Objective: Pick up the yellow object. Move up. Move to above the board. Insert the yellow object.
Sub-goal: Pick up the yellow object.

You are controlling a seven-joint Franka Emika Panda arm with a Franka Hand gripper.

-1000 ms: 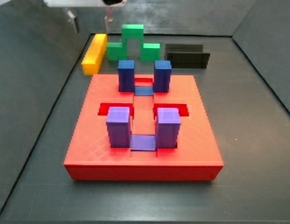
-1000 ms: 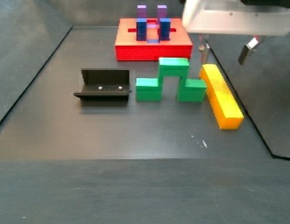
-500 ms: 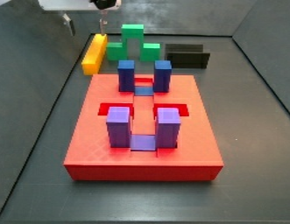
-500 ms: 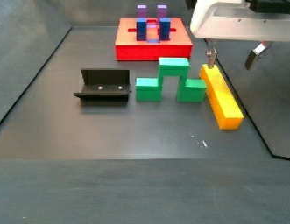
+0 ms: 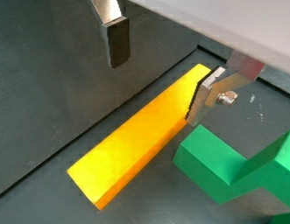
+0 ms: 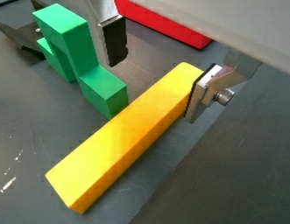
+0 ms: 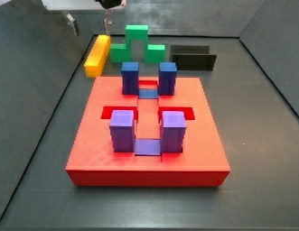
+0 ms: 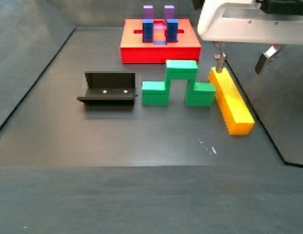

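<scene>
The gripper [image 6: 159,63] hangs over the middle of the yellow bar [image 6: 126,136], its fingers spread wide and holding nothing: one finger [image 6: 209,90] sits right at the bar's edge and the other [image 6: 113,40] hangs on the opposite side, away from the green block [image 6: 74,53]. The bar lies flat on the floor just beside the green block, running away from the board. The main risk, as I judge it, is that the finger at the bar's edge comes down on the bar's top face instead of beside it and tips or shoves it. The other finger has open floor around it, clear of the green block. Gripping near the middle, the bar should not sag or swing when lifted. The dark fixture [image 8: 107,90] stands beyond the green block, well apart from the bar, and is in nobody's way
</scene>
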